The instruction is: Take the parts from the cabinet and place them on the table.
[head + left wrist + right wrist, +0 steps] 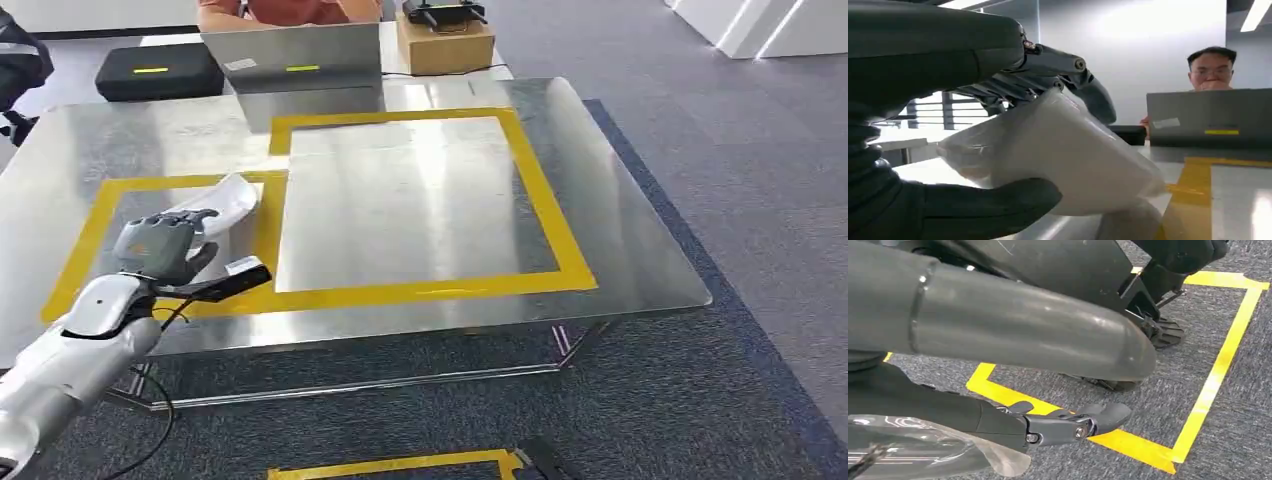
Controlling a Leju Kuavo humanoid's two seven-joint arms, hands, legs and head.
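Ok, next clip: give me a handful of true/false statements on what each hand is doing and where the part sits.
1. The left hand holds a white bagged part. True.
2. That part is over the large taped rectangle in the middle of the table. False: it is over the smaller yellow-taped rectangle at the left end of the table.
3. The right hand hangs over carpet with yellow tape. True.
4. The right hand holds nothing. True.
5. The laptop lies flat and closed. False: its screen stands open.
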